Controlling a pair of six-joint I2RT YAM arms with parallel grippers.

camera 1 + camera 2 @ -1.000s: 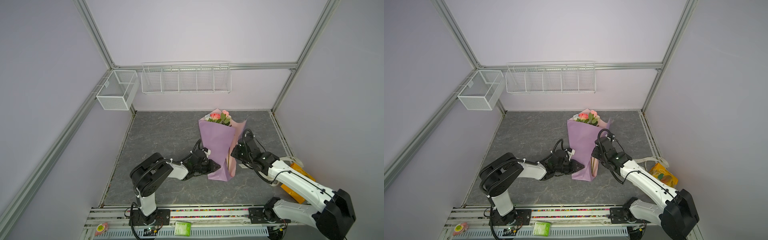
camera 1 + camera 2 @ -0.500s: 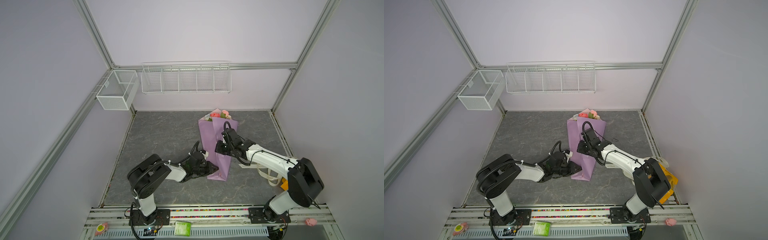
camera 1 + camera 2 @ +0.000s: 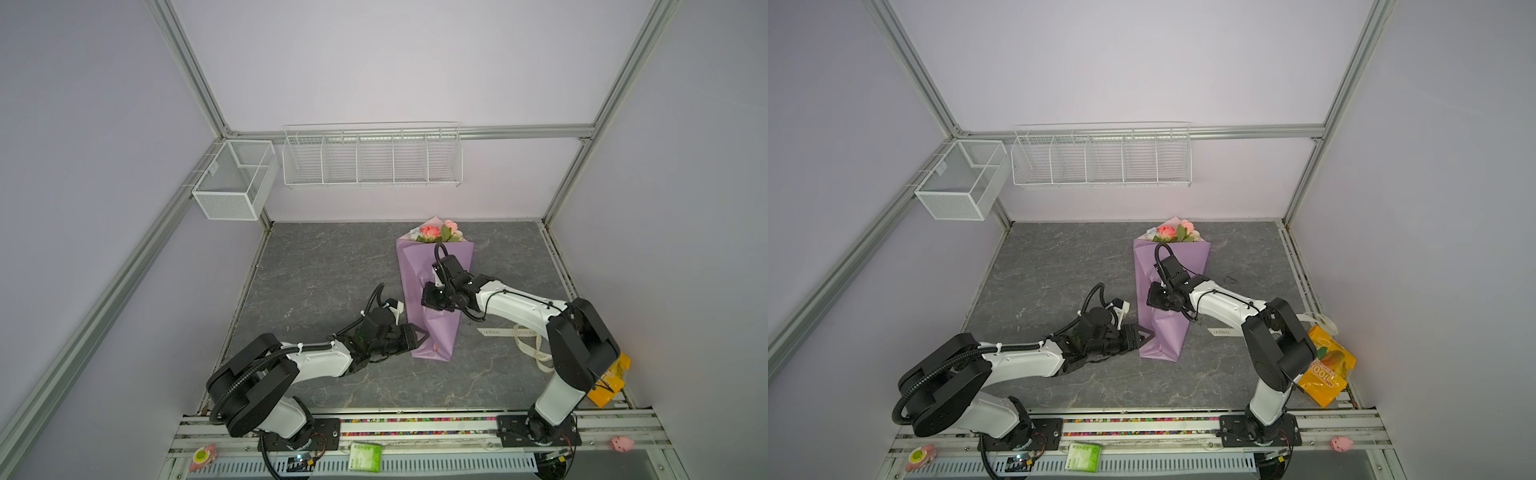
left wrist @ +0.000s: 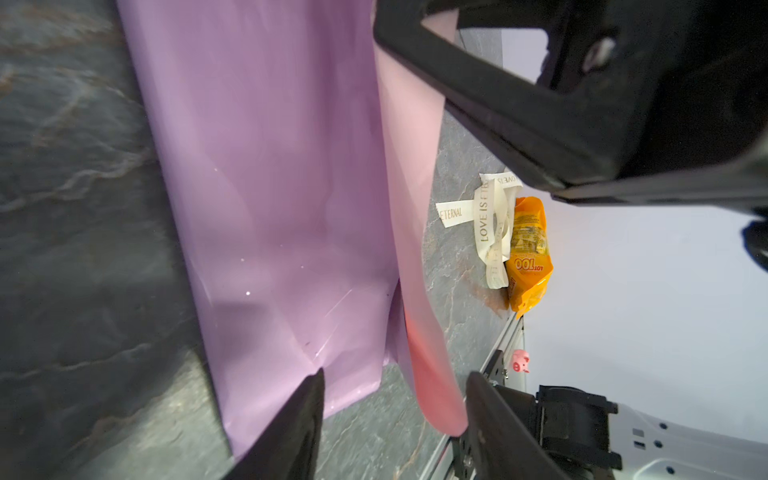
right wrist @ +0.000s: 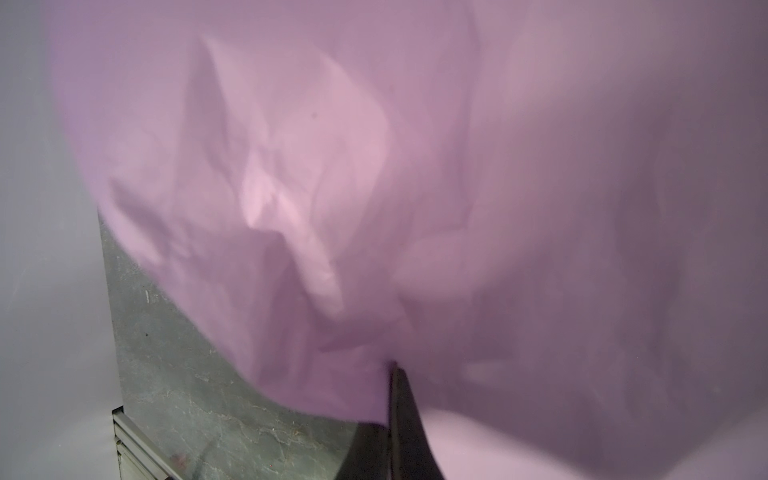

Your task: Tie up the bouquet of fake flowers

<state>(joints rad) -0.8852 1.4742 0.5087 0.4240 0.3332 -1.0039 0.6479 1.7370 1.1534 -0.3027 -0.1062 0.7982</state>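
Note:
The bouquet of fake flowers lies on the dark table with its pink and peach roses (image 3: 434,232) (image 3: 1173,232) pointing at the back wall. Lilac wrapping paper (image 3: 434,336) (image 3: 1163,336) (image 4: 270,187) (image 5: 374,187) is folded around the stems as a cone. My right gripper (image 3: 428,297) (image 3: 1154,297) (image 5: 394,368) sits over the middle of the cone, shut, pinching a fold of the paper. At the cone's lower left corner my left gripper (image 3: 419,336) (image 3: 1144,334) (image 4: 395,399) stands open, with its fingers (image 4: 299,415) straddling the paper's bottom edge. The stems are hidden.
A cream lettered ribbon (image 3: 523,336) (image 3: 1223,331) (image 4: 490,224) lies loose on the table to the right of the cone. A yellow snack bag (image 3: 606,382) (image 3: 1325,370) (image 4: 528,253) rests at the right edge. Wire baskets (image 3: 372,160) hang on the back wall.
My right gripper swung from the bouquet's right side to over its middle, drawing the paper flap across. The left gripper's jaws opened at the cone's lower corner.

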